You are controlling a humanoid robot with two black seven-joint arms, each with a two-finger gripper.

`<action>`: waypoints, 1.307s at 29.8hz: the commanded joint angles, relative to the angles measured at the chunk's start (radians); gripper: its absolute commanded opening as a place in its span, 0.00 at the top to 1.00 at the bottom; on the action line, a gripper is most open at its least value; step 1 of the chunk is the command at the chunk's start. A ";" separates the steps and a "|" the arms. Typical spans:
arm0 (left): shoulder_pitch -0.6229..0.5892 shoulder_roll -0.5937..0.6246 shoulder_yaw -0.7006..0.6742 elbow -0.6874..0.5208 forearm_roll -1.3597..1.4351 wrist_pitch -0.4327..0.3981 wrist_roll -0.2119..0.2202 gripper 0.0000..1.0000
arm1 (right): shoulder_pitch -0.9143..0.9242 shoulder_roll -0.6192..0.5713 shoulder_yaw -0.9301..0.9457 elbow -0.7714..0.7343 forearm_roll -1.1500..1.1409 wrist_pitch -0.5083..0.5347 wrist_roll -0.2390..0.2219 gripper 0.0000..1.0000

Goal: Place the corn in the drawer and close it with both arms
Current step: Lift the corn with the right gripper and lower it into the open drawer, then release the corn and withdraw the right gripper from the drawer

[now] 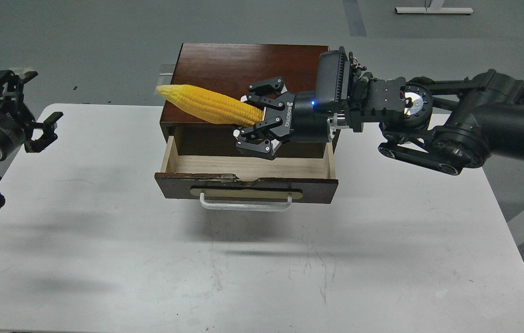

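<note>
Right gripper (pixel 255 122) pinching corn (pixel 208 107) at its thick end, fingers closing around the cob; holding it tilted, tip pointing left and upward, above the rear of the drawer (pixel 245 178) and partly over the cabinet top (pixel 243 64). Corn not yet touching the pale drawer floor, apparently, though depth is hard to judge from this angle. Left gripper (pixel 30 115) hanging spread and empty, well apart from the drawer, over the left edge of the surface (pixel 104 240). Drawer standing pulled open, white handle (pixel 245 203) facing the viewer. Step in hand: carrying corn into the drawer. Next calling for lowering and levelling the cob within the side walls, releasing, then bringing both grippers to the drawer front for pushing shut.
</note>
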 commanded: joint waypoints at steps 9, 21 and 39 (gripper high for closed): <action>0.004 0.000 0.002 0.001 0.000 0.000 -0.023 0.02 | -0.018 -0.020 -0.044 0.007 0.001 0.000 0.000 0.32; 0.007 -0.002 0.002 0.001 0.002 0.000 -0.023 0.02 | -0.034 -0.054 -0.040 0.009 0.004 -0.009 0.000 0.03; 0.007 0.001 0.002 0.001 0.002 0.000 -0.024 0.02 | 0.059 -0.176 0.324 -0.036 0.829 0.411 -0.045 0.04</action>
